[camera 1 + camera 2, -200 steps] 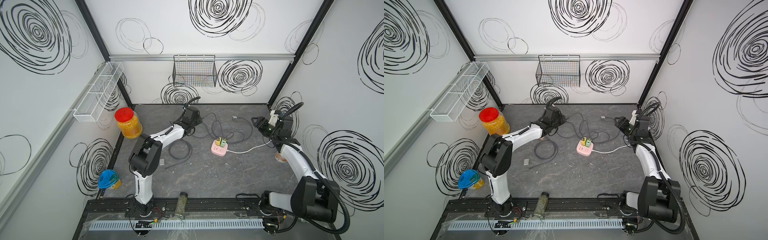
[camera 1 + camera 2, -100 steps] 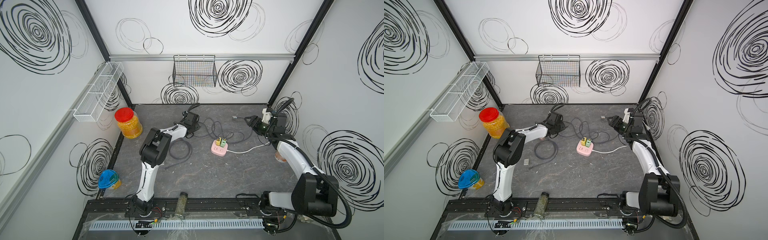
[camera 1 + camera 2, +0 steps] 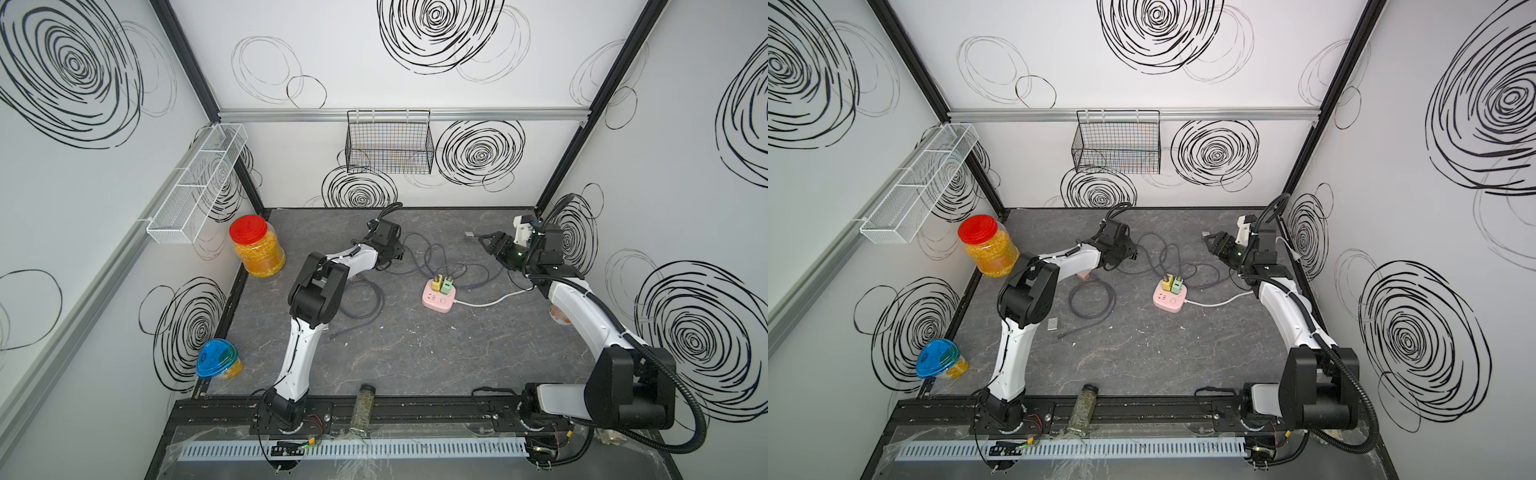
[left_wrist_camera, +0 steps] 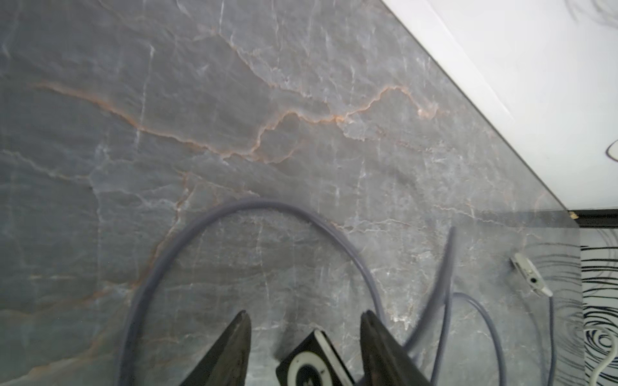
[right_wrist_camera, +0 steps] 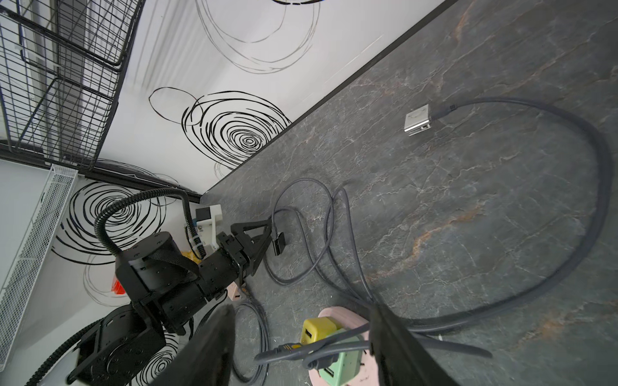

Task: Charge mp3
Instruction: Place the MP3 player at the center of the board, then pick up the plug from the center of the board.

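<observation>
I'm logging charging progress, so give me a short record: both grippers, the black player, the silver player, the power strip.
left gripper: open, straddling the black player
black player: unclamped, a gap on each side
right gripper: open, empty
silver player: lying flat, grey cable plugged in
power strip: pink, yellow charger and green charger plugged in

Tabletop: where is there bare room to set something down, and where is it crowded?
Bare: the front middle of the dark marble tabletop, bordered by the pink power strip, the clear bottle lying on the front rail and the right arm. Crowded: the back, where grey cables loop around the strip.
</observation>
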You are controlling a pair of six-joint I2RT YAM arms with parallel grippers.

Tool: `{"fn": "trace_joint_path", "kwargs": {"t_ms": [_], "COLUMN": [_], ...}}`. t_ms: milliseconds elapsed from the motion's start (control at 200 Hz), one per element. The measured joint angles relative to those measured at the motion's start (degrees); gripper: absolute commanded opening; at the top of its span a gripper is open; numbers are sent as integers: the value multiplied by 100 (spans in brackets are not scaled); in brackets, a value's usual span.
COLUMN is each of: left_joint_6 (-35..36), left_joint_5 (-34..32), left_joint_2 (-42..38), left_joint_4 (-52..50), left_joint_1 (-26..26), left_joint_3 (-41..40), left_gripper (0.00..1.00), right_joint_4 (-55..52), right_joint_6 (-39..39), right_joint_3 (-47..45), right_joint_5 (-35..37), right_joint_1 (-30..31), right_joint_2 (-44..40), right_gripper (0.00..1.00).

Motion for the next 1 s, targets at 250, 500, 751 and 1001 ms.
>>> {"fn": "trace_joint_path", "kwargs": {"t_ms": [250,500,751,1001], "left_joint_6": [219,973,1215,911], "left_joint_5": [146,-527,-1040,-1043], "left_joint_2": [-553,-2391,-2951,-2562], "left_joint_4": [-44,-697,-901,-927], "left_joint_1": [380,780,876,831], "left_joint_3": [-507,-1182,-2146,-2509], "left_gripper": [60,69,71,76], "right_joint_4": [-162,-208,-238,-234], "right_joint_6": [-44,-98,-151,-166], "right_joint_3": [151,330,555,667], "right_joint_5": [0,57,280,396], "right_joint_1": [208,584,1325,2006], "right_joint_2": [0,7,201,614], "right_gripper": [67,67,65,64]}}
